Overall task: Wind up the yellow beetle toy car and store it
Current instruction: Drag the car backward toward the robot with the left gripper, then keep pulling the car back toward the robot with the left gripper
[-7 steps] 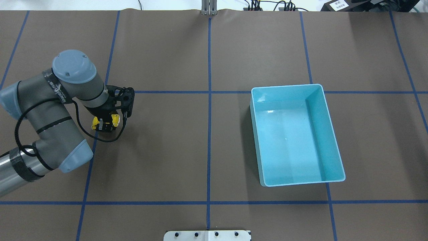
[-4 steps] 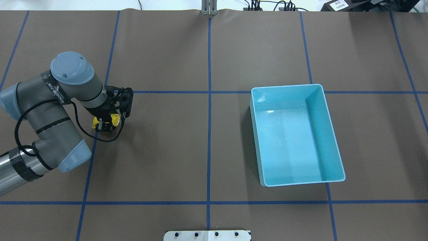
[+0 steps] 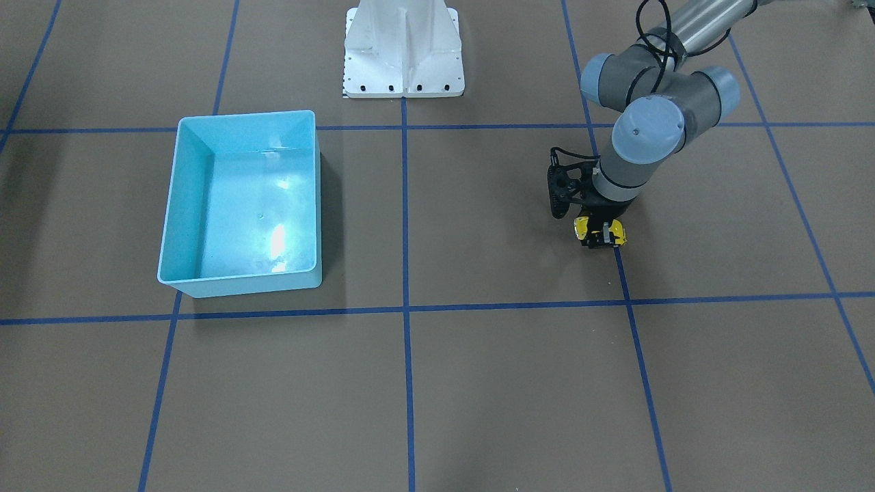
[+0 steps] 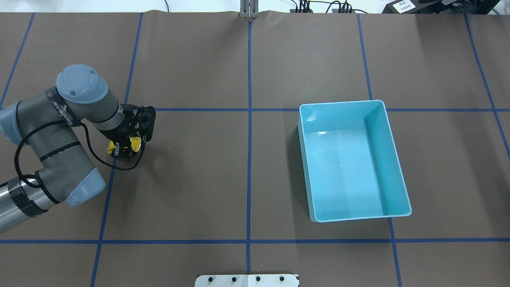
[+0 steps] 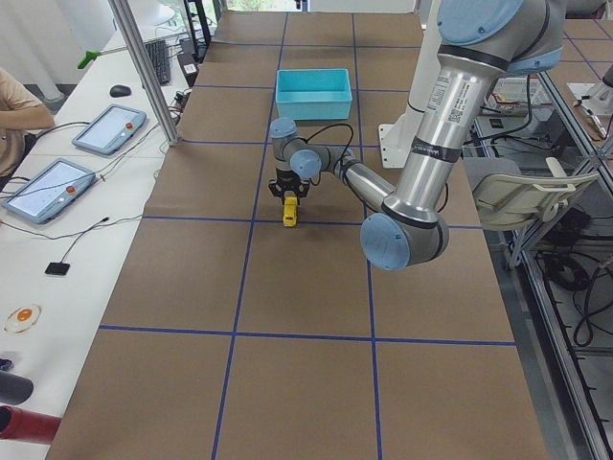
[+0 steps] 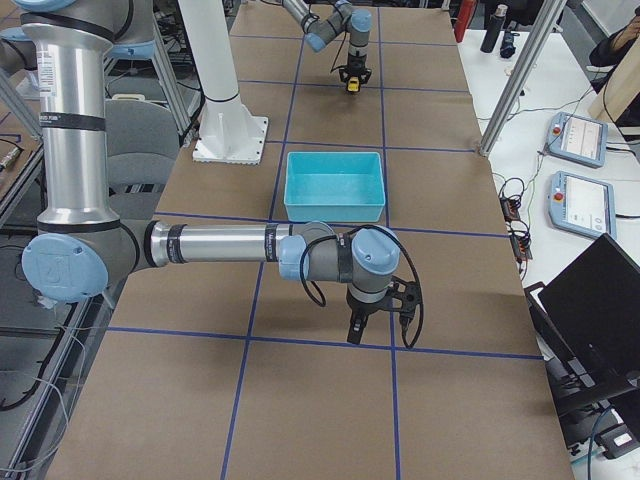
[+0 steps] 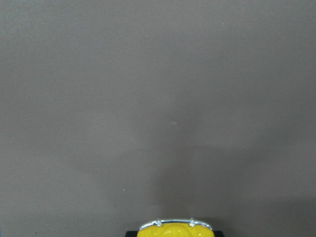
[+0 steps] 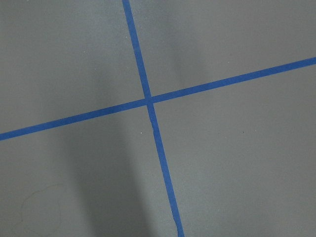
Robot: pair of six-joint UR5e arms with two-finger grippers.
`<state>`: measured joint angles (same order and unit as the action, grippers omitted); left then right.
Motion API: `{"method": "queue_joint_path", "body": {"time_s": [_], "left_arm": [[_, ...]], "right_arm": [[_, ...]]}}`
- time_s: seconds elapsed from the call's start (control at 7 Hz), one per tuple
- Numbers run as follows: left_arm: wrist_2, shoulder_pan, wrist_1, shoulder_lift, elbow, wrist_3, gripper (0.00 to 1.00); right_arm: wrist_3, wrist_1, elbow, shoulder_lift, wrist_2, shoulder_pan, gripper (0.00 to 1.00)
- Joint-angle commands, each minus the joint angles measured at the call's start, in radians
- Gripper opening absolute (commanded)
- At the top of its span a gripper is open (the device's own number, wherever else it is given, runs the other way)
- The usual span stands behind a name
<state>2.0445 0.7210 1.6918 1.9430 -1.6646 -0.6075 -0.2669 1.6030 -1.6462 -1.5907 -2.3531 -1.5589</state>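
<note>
Grips the yellow beetle toy car [image 4: 136, 143] in the left end effector [image 4: 122, 149], fingers drawn in against the body from two sides, yellow shell protruding past each finger. Points this end effector straight down, wrist vertical above the car. Holds the car low at the table [image 4: 247, 179]; cannot tell whether the wheels touch the surface. Shows, in the left wrist-mounted view, only a chrome-trimmed yellow end of the car at the bottom edge, with bare brown table ahead. Places the grasp right at a blue tape line [image 4: 104, 199]. Locates the light-blue bin [image 4: 388, 167] well apart from the left end effector, beyond the central tape line, toward the robot's right side; stands upright, open side up, walls slightly skewed to the tape grid. Hangs the right end effector [image 6: 352, 338] pointing down well above the table, on the far side of the bin from the left end effector, at another tape line. Appears in the exterior right view only: its fingers stand apart. Looks down, through the right wrist-mounted view, on a crossing of two tape lines beneath that end effector. Sets the white base plate [image 3: 403, 48] between the two end effectors, at the robot's side of the table
</note>
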Motion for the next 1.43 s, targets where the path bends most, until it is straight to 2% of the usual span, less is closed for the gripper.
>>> {"method": "queue_joint_path", "body": {"time_s": [0.0, 1.29], "left_arm": [[0.002, 0.001, 0.015, -0.012, 0.000, 0.000, 0.00], [0.043, 0.038, 0.068, -0.099, -0.001, -0.060, 0.00]], "right_arm": [[0.000, 0.000, 0.002, 0.000, 0.000, 0.006, 1.00], [0.000, 0.000, 0.003, 0.000, 0.000, 0.013, 1.00]]}}
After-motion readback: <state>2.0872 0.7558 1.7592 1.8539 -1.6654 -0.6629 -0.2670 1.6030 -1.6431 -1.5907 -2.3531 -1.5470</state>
